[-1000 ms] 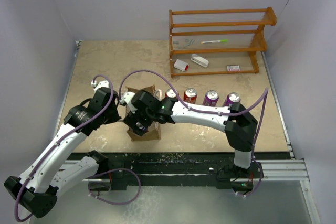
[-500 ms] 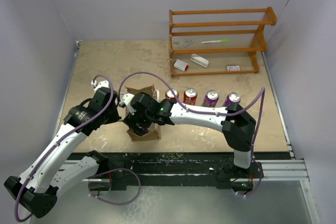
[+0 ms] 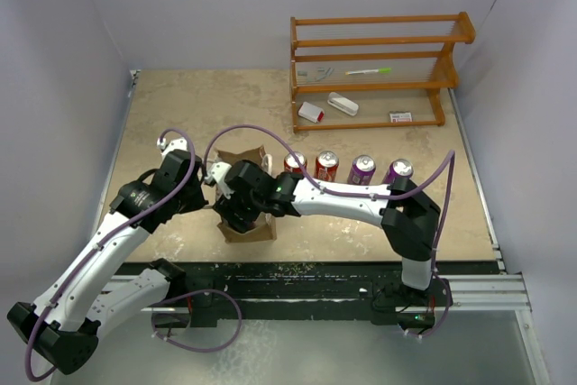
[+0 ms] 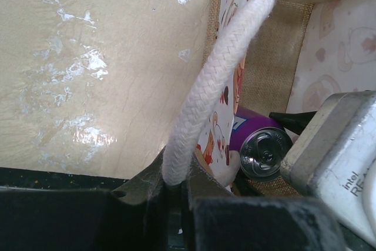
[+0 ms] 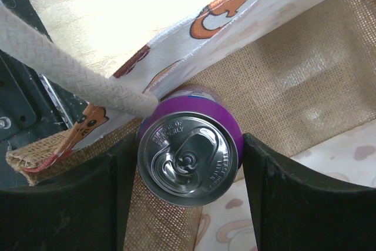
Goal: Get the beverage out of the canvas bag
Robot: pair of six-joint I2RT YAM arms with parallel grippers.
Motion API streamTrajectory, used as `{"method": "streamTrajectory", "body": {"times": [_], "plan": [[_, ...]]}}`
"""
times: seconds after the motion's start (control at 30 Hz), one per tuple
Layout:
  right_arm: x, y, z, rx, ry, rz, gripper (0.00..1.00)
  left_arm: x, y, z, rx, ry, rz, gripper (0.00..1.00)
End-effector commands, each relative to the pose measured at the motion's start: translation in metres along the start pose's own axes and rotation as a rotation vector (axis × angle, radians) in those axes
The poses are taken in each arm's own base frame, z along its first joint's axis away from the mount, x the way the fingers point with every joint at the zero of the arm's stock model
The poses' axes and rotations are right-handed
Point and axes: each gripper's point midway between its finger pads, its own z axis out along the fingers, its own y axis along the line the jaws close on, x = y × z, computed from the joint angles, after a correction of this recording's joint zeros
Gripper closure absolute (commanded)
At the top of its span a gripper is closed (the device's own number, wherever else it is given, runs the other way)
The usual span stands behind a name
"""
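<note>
The table (image 3: 180, 114) is walled at the left, right and far sides, and a wooden rack (image 3: 379, 42) is stood at its far right. The canvas bag (image 3: 242, 156) is stood upright at the near left-centre, with a row of cans (image 3: 326, 165) lined up just to its right. The bag's mouth is held open by the left gripper (image 4: 174, 183), which is clamped on a rope handle (image 4: 217, 80). The right gripper (image 5: 189, 171) is lowered into the bag, its jaws set either side of the purple beverage (image 5: 188, 157), which is stood upright inside. The beverage is already squeezed. A firm hold and a straight lift are called for, so that the burlap walls and the handle at the left are cleared. The widest room is judged to lie far and left of the bag.
</note>
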Motion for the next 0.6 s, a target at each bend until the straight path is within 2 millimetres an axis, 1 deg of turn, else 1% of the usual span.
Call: {"method": "streamTrajectory", "body": {"times": [0.0,0.07,0.17,0.27,0.37,0.5,0.57], "plan": [[0.009,-0.004,-0.009,0.012,0.022,0.001,0.57,-0.002,-0.002,0.002,0.0,-0.017,-0.01,1.0],[0.007,-0.005,-0.012,0.013,0.012,0.006,0.62,-0.002,-0.001,0.003,-0.004,-0.013,-0.008,1.0],[0.004,-0.011,-0.016,0.025,-0.01,0.034,0.63,-0.001,-0.002,0.003,-0.004,-0.01,-0.005,1.0],[0.003,-0.021,-0.019,0.06,-0.029,0.057,0.58,-0.001,-0.002,0.004,-0.005,-0.007,-0.005,1.0],[0.006,-0.031,-0.017,0.105,-0.006,0.05,0.52,-0.001,-0.002,0.004,-0.004,-0.007,-0.005,1.0],[0.013,-0.032,-0.011,0.112,0.034,0.031,0.48,-0.001,-0.002,0.004,-0.005,-0.006,-0.004,1.0],[0.02,-0.032,-0.007,0.11,0.058,0.03,0.45,-0.001,-0.002,0.005,-0.007,-0.004,-0.003,1.0]]}}
